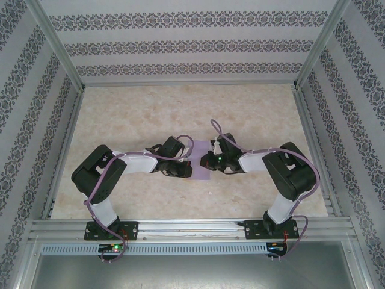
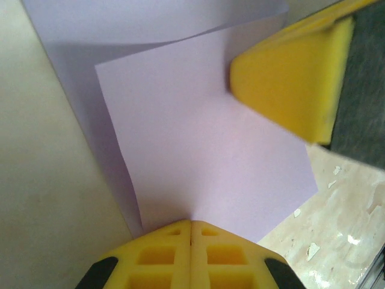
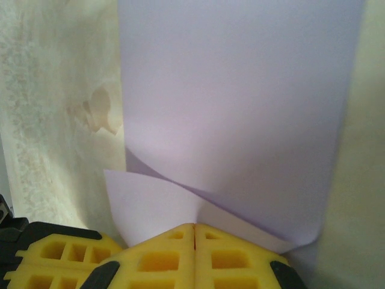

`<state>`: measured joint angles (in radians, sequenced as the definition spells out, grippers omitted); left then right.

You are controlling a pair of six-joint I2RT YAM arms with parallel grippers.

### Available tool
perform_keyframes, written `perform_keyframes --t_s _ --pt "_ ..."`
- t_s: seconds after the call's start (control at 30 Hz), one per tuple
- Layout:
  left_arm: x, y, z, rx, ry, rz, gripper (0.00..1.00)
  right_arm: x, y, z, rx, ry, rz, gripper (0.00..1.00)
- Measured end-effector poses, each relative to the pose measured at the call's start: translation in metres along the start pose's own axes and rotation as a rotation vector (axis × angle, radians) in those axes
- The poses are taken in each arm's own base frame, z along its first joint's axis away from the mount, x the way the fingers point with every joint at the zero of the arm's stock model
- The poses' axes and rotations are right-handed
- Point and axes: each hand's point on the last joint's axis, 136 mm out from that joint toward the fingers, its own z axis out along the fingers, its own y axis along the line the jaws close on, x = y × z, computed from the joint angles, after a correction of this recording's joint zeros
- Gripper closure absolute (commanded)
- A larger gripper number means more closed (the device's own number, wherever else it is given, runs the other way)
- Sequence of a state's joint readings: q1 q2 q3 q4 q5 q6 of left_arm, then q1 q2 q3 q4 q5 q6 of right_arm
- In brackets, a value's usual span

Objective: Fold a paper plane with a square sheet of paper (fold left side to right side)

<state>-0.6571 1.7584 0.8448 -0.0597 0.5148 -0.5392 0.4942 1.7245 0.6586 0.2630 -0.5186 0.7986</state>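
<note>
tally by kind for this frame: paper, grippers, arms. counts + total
lavender paper sheet: 1
grippers: 2 (left gripper, right gripper, both closed)
arms: 2 (left arm, right arm)
Total: 5

The square sheet of paper (image 1: pixel 202 173) lies about the middle of the tabletop (image 1: pixel 138 114), somewhat nearer the near edge than the far one, directly between the two grippers. The left gripper (image 1: pixel 187 160) meets its left side and the right gripper (image 1: pixel 206 161) its right side, tips facing each other across it. Each arm reaches inward from its base at the near edge, elbows out toward the left and right edges. Seen from the wrists, one layer of the sheet lies over another, and its edge runs in at the left gripper's tips.
</note>
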Motion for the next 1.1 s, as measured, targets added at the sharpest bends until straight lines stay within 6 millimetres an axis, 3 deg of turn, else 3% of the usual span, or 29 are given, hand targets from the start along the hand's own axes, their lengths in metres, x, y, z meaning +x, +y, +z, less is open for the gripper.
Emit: perform_keyframes --t_s 0.63,0.8,0.97,1.1 --pt "-0.002 -0.002 0.002 0.005 -0.011 0.009 1.0 -0.035 -0.029 -0.023 0.023 -0.044 0.058 1.0" --pt "-0.003 -0.002 0.002 0.006 -0.012 0.01 1.0 -0.048 -0.038 -0.04 0.072 -0.097 0.067 1.0" --pt "-0.003 -0.002 0.002 0.006 -0.013 0.01 1.0 -0.053 -0.008 -0.06 0.034 -0.155 0.006 1.0" --pt "-0.003 -0.002 0.002 0.006 -0.013 0.01 1.0 -0.032 0.019 -0.051 -0.005 -0.126 -0.05 1.0"
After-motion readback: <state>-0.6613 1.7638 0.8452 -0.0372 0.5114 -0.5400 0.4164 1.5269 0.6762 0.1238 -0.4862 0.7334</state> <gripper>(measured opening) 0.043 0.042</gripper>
